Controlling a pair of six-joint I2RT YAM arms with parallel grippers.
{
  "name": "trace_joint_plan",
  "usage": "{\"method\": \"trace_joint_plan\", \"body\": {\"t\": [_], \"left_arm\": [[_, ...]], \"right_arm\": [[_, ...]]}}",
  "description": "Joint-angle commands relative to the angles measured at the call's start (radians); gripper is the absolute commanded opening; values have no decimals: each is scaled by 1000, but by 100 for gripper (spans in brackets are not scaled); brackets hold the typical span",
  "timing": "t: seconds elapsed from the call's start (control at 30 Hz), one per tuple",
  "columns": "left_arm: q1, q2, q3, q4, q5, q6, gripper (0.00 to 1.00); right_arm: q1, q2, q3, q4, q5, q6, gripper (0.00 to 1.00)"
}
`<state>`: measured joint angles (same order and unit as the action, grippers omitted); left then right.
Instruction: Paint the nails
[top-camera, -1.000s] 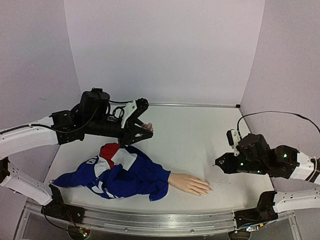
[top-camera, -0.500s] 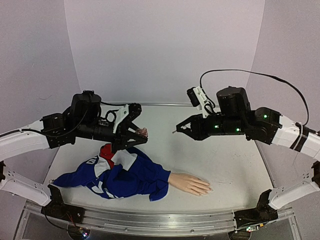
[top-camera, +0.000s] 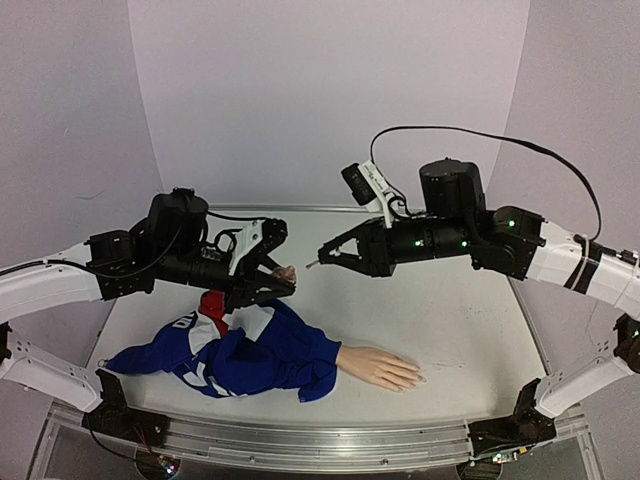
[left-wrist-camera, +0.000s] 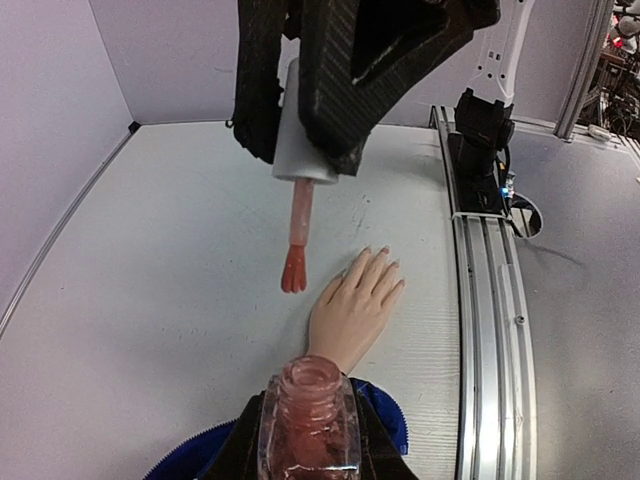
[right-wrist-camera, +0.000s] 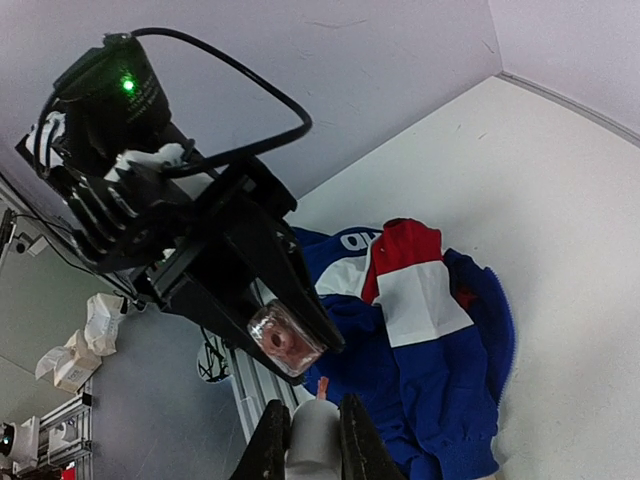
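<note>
The beige mannequin hand (top-camera: 380, 368) lies palm down near the table's front, its arm in a blue sleeve (top-camera: 255, 352). Its pale nails (left-wrist-camera: 384, 252) show at the fingertips. My left gripper (top-camera: 281, 276) hovers above the sleeve, shut on the open pinkish polish bottle (left-wrist-camera: 308, 412), mouth facing right. My right gripper (top-camera: 330, 256) hangs mid-air just right of it, shut on the white brush cap (right-wrist-camera: 313, 440). The reddish brush (left-wrist-camera: 296, 250) points at the bottle (right-wrist-camera: 281, 340), a short gap from its mouth. The brush is well above the hand (left-wrist-camera: 352, 312).
A red and white patch (top-camera: 228, 306) marks the bunched sleeve at the left front. An aluminium rail (top-camera: 300, 440) runs along the near edge. White walls close the back and both sides. The right arm's black cable (top-camera: 480, 140) arcs overhead.
My right arm has swung from low at the right side up to the table's middle, bringing the brush close to the bottle. The left gripper with the bottle shifted only slightly.
</note>
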<state>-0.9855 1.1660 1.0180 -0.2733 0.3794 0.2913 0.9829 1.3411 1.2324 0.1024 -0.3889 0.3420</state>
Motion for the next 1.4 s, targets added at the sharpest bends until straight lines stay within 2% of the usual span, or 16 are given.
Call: {"method": "trace_joint_plan", "body": {"t": [0.0, 0.87, 1.37], "left_arm": [[-5, 7, 16, 12, -14, 20, 0], [-13, 28, 26, -4, -14, 26, 0], [-13, 34, 27, -4, -17, 26, 0]], "right_arm": [[6, 3, 52, 83, -86, -21, 0], [12, 88, 93, 72, -113, -10, 0], [13, 57, 64, 45, -69, -24, 0]]}}
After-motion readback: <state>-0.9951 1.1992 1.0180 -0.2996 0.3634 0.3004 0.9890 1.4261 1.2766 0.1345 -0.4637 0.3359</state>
